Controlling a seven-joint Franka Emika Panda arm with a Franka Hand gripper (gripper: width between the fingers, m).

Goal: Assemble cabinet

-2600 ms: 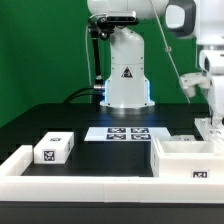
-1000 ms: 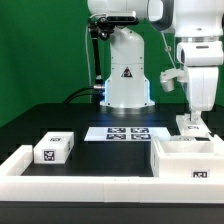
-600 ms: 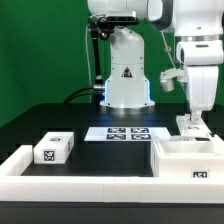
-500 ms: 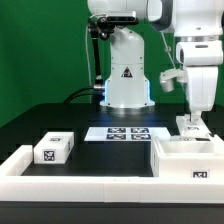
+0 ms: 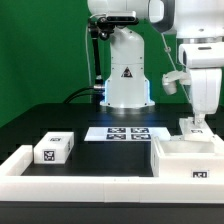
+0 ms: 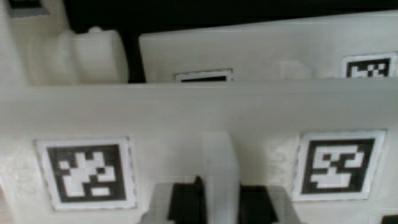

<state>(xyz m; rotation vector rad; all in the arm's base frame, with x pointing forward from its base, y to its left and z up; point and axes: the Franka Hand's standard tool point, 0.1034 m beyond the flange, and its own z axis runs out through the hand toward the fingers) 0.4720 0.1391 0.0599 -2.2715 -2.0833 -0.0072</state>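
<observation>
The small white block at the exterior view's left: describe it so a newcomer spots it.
Find the robot's white base at the back, then the marker board lying before it. Toward the exterior view's left of that board, by the low white rail, stands the small white block. Unlike the large cabinet case opposite, it is compact and stands alone.

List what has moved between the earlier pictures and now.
The gripper came in from the exterior view's right edge to the far edge of the cabinet, then edged slightly back right. It grips a thin white piece. The small drawer block and marker board stayed put.
</observation>
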